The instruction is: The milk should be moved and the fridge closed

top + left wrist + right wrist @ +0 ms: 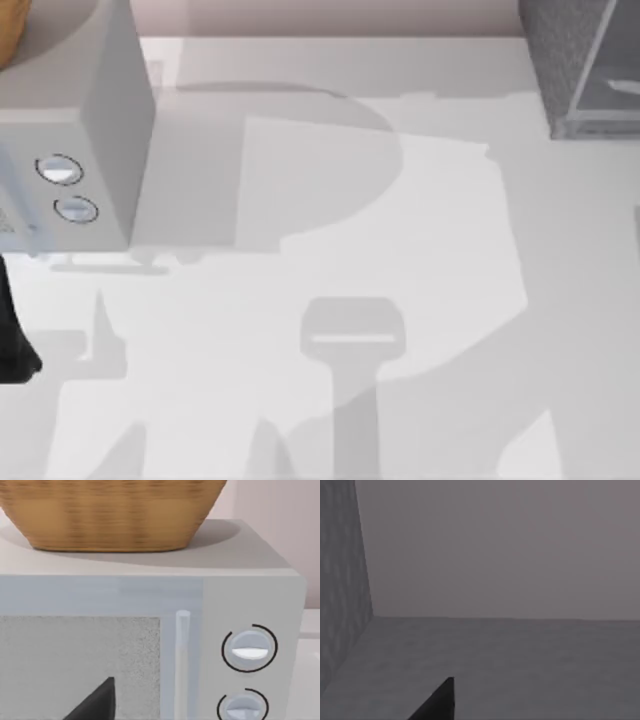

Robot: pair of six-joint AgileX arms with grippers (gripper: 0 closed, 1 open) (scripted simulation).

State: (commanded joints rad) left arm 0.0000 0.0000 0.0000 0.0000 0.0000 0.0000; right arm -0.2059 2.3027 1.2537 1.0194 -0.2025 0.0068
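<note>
Here the fridge (pixel 580 70) carries no readable writing

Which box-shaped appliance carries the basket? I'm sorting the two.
The light grey box with two round dials at the table's left; the wicker basket sits on top. The dark speckled fridge stands far right.

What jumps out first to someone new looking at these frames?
The light grey box with two round dials at the top view's left rear corner, seen close by the left wrist camera with a woven basket on its roof. Next, the dark speckled fridge in the right rear corner. Between them the white table carries only overlapping shadows, and the left arm sits at the left edge.
</note>
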